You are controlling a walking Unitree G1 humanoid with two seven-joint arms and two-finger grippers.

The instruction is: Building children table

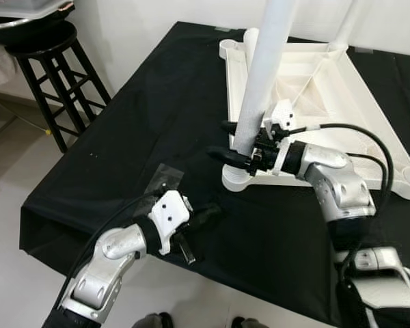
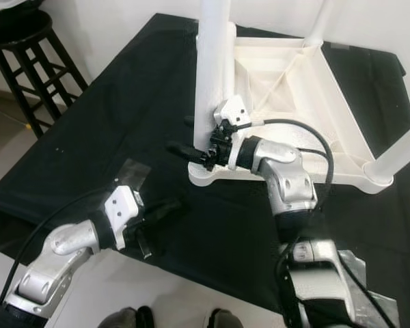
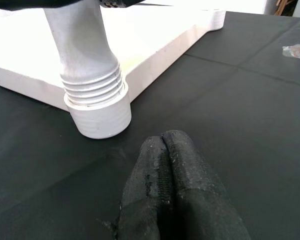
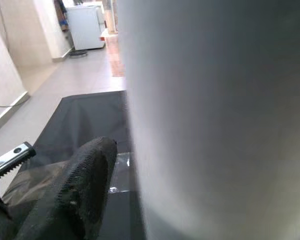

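The surface [image 1: 123, 137] wears a plain black cloth. On it the upturned tabletop [image 1: 342, 75] and its legs, the near leg [image 1: 263, 75] included, are all white plastic. Both end effectors, left [image 1: 208, 215] and right [image 1: 225, 142], have black fingers on white mounts with silver arms behind. At upper left the stool [image 1: 51, 75] is black; the floor [image 1: 7, 205] looks pale beige, perhaps tiled
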